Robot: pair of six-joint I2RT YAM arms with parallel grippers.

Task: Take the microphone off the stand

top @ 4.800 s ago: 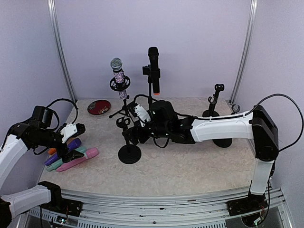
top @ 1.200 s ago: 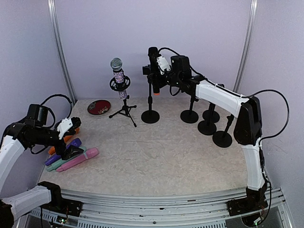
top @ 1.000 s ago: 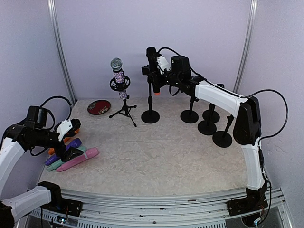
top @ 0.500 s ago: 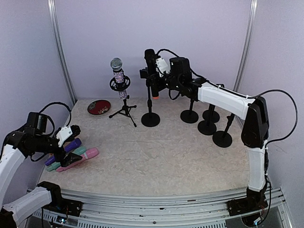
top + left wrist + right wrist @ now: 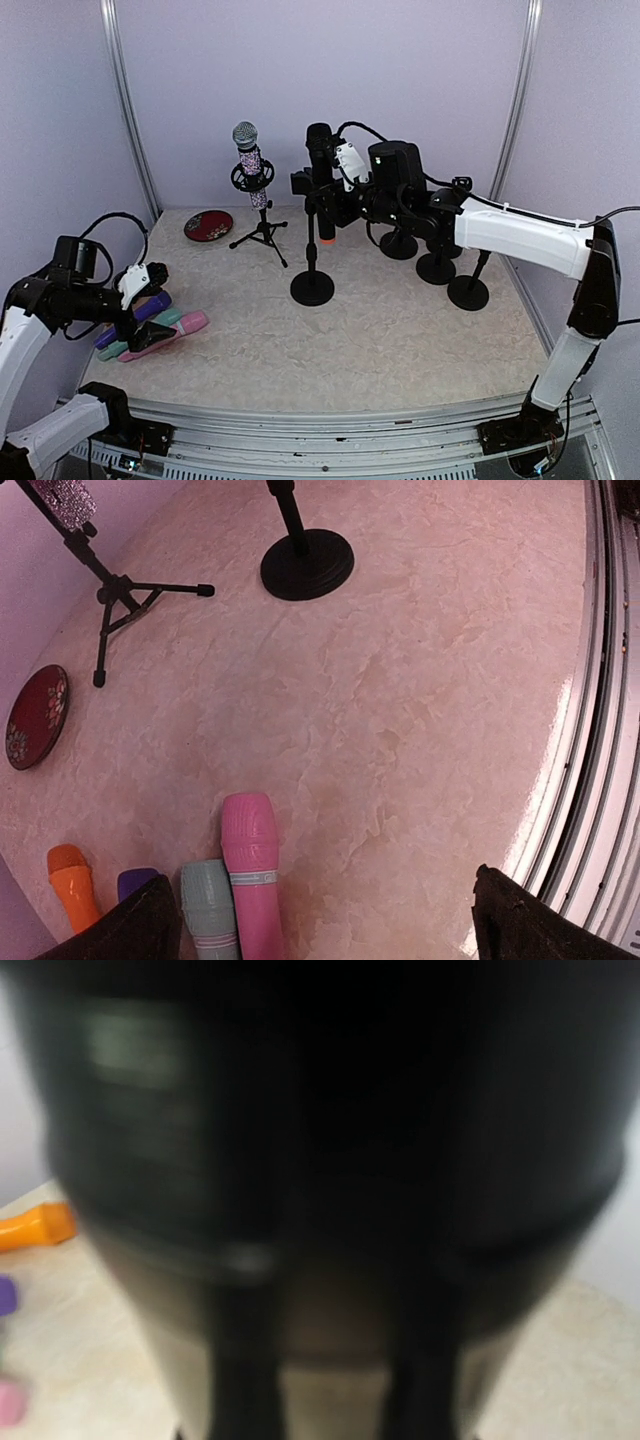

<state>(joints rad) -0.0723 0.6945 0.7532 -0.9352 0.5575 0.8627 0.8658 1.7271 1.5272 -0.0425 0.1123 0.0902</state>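
A: The black microphone (image 5: 320, 165) stood upright in its stand's (image 5: 312, 287) clip, orange end down, round base on the table (image 5: 380, 340) just left of centre.

B: And the right gripper (image 5: 338, 185) had it, jaws narrowed onto the body. The wrist camera was just dark blur, that close!

A: Behind-left, a glittery microphone (image 5: 247, 150) sat on a tripod (image 5: 262, 235), a red dish (image 5: 208, 225) beside it.

B: Far left, the left gripper (image 5: 145, 310) hung with jaws spread wide, holding nothing, over 4 microphones lying side by side, the pink one (image 5: 250, 870) nearest centre.
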